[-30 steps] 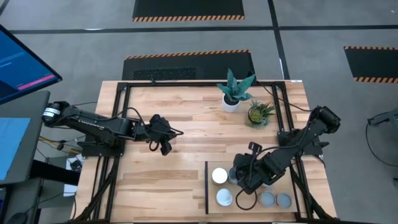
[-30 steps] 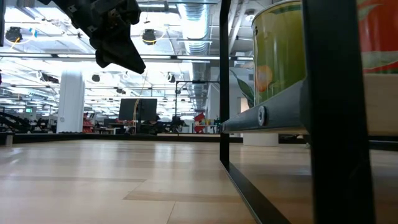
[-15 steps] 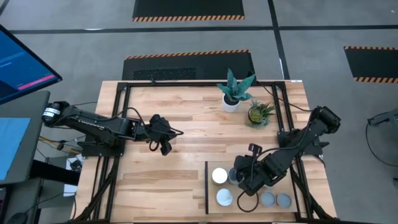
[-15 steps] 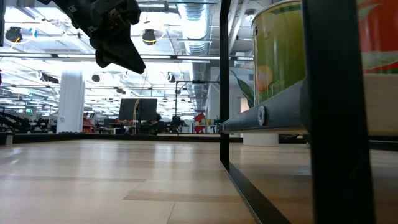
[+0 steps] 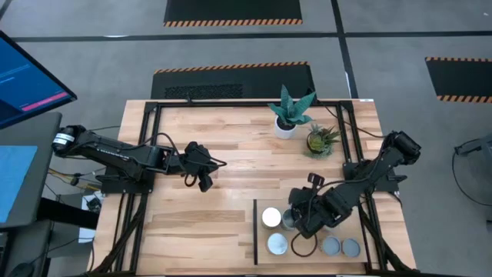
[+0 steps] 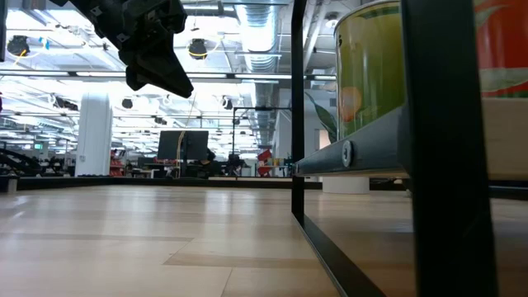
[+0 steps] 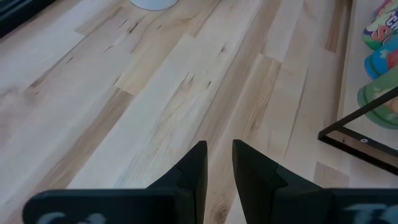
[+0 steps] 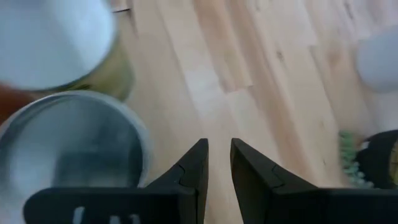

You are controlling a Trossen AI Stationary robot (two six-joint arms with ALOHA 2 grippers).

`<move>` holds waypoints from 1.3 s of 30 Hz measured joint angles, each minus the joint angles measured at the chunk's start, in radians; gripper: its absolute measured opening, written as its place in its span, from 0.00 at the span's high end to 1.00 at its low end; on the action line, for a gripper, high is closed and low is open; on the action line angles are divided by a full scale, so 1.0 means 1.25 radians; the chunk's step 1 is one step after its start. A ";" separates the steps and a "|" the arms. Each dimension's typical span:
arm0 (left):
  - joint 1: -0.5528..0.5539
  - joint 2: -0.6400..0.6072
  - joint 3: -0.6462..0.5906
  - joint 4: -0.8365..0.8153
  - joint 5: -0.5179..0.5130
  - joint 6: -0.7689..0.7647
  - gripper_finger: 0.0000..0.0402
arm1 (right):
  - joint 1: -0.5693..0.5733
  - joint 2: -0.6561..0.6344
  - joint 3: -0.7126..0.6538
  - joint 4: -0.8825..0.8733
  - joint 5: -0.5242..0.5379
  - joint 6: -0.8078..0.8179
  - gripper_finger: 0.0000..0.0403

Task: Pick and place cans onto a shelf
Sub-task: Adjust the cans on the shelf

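Across the planked tabletop [image 5: 231,196] almost nothing has changed in the last second: the right gripper [image 5: 301,223], fingers nearly closed on nothing, has merely been nudged beside the cans [image 5: 271,218] on the shelf [image 5: 261,231] at lower right, while the empty left gripper [image 5: 204,181] waits left of centre.

I see pale, streaky light-wood planks on the tabletop [image 5: 231,154], framed in black, and both arms are dark. On the shelf [image 5: 265,238] two cans [image 5: 271,217] show white tops and two show silvery-blue tops [image 5: 330,246]. My low view shows a yellow-green label [image 6: 367,70] and a red one [image 6: 503,49].
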 joint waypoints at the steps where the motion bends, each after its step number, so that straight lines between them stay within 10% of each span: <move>1: 0.000 0.000 0.000 0.000 0.000 -0.002 0.85 | -0.006 0.000 0.000 -0.008 0.000 0.000 0.77; 11: 0.000 0.000 0.000 -0.031 0.000 -0.014 0.85 | -0.076 -0.057 0.061 -0.048 0.016 -0.016 0.77; 24: 0.000 0.000 0.000 -0.036 -0.011 -0.022 0.85 | -0.141 -0.251 0.148 -0.187 0.341 0.103 0.77; 39: 0.000 0.000 0.000 -0.041 -0.021 -0.022 0.85 | -0.237 -0.252 0.147 -0.202 0.344 0.105 0.77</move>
